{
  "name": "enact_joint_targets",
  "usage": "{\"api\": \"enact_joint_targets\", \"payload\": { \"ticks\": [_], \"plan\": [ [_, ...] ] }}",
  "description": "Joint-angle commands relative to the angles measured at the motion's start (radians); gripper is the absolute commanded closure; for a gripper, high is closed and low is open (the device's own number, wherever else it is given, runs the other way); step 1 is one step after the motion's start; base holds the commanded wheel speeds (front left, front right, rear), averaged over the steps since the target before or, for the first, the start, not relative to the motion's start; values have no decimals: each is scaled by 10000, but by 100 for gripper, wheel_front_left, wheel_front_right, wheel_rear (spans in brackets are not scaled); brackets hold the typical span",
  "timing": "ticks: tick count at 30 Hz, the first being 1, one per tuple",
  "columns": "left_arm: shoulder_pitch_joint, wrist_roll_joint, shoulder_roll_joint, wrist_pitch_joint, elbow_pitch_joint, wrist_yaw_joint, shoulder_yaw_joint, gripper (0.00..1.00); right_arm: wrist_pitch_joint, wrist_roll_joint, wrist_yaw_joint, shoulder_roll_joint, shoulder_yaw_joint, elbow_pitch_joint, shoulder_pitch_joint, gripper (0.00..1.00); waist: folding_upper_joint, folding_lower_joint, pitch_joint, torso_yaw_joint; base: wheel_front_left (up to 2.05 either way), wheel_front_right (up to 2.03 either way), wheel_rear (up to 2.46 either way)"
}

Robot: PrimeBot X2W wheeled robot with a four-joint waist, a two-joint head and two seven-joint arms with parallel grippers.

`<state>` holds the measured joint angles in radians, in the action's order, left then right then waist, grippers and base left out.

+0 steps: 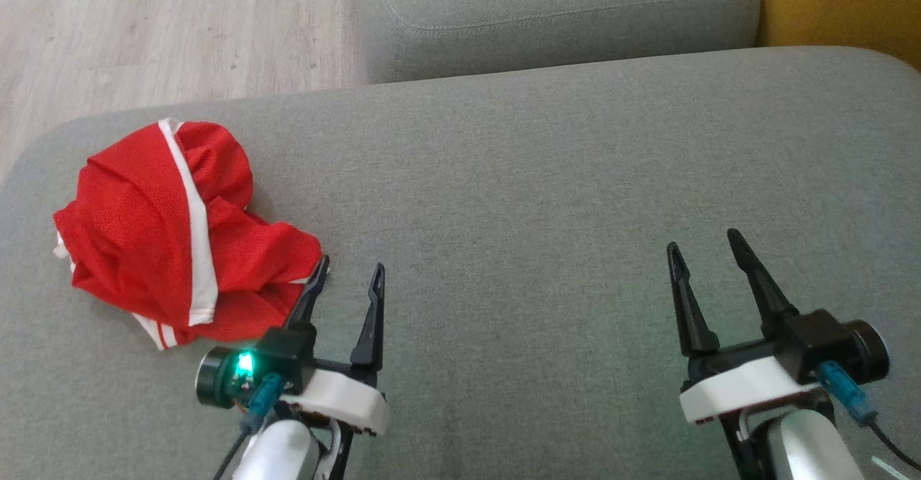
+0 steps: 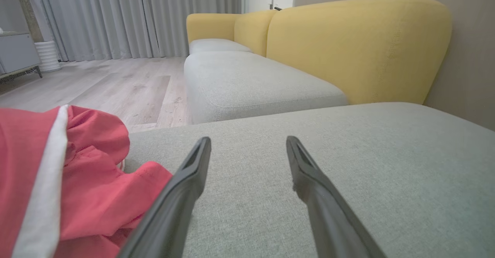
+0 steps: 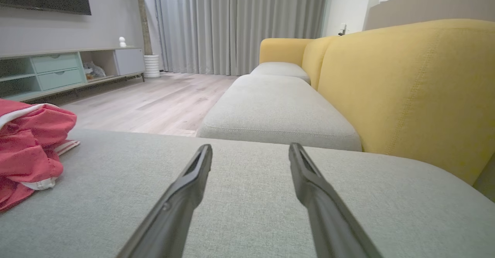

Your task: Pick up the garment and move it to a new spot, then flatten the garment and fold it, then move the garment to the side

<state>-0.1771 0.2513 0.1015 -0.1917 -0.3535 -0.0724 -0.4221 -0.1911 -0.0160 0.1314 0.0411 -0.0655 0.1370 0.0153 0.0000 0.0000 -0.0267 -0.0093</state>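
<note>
Grey fabric seat [image 1: 547, 178], yellow backrest [image 2: 359, 45], wood floor [image 1: 144, 26]; left jaws, right jaws apart.

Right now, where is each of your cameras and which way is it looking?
Head view: on the head, looking down at the grey fabric sofa cushion; open left gripper and right gripper show.
Left wrist view: low over the cushion, facing the yellow padded sofa back; own dark fingers show.
Right wrist view: same, with its own fingers.
All three share the crumpled red white-striped garment.
</note>
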Motion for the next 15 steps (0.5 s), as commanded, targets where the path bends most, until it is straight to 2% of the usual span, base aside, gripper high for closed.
{"api": "enact_joint_targets", "payload": {
  "ticks": [1, 8, 11, 15],
  "plan": [
    [-583, -50, -29, -175, 289, -92, 292, 0, -183, -38, -6, 81, -250, -415, 524, 0, 0, 0, 0, 18, 0, 0, 0],
    [-412, 232, -218, -353, 343, -5, 684, 0, -360, 641, -7, 84, -23, -363, 416, 0, 0, 0, -12, 46, 0, 0, 0],
    [-300, 230, -288, -442, 358, -23, 884, 0, -449, 1597, -7, 86, 221, -190, 324, 0, 0, 0, -9, 62, 0, 0, 0],
    [-154, 77, -361, -559, 394, -40, 1097, 0, -566, 2139, -7, 88, 125, 139, 274, 0, 0, 0, 10, 58, 0, 0, 0]
  ]
}}
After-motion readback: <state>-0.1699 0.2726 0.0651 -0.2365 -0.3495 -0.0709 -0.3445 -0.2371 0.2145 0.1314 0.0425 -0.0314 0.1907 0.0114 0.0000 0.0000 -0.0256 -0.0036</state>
